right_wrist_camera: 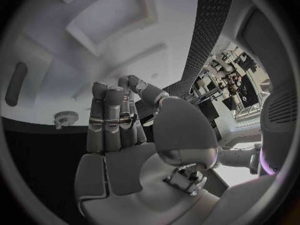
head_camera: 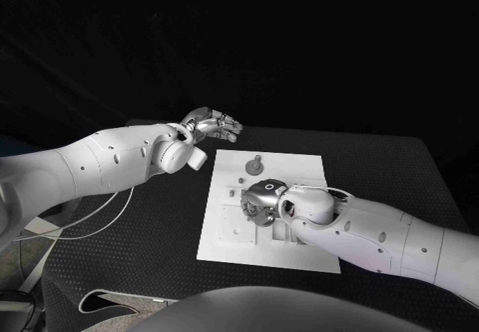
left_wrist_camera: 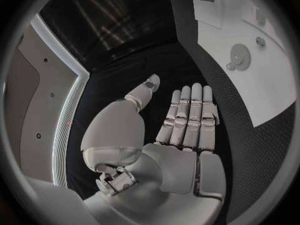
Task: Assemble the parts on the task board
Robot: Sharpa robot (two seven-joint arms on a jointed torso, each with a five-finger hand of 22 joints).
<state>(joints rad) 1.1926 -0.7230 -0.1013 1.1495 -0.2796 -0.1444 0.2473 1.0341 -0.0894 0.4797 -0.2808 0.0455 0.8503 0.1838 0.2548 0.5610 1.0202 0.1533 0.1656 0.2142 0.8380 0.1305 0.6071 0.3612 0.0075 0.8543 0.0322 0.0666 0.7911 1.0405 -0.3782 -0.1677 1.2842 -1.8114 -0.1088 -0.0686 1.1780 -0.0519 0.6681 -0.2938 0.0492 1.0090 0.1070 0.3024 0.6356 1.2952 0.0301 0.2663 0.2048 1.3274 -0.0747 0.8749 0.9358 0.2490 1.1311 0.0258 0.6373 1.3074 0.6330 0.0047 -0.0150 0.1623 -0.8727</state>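
Observation:
The white task board (head_camera: 300, 173) lies in the middle of the black table. A round grey gear part (head_camera: 255, 166) sits on its far half, also seen as the gear (left_wrist_camera: 240, 56) and the gear (right_wrist_camera: 64, 118) from the wrists. My right hand (head_camera: 261, 200) hovers low over the board's middle, palm toward the plate; the right hand (right_wrist_camera: 119, 120) has bent fingers, its thumb leans toward them, and I see nothing in it. My left hand (head_camera: 210, 126) hangs in the air off the board's far left corner; the left hand (left_wrist_camera: 181, 120) is flat and holds nothing.
Small pieces and recesses (head_camera: 239, 187) mark the board's left side near my right hand. Shallow pockets in the board (right_wrist_camera: 112, 20) show ahead of the right fingers. Black table (head_camera: 149, 235) surrounds the plate, and a loose cable (head_camera: 100, 214) hangs by the left arm.

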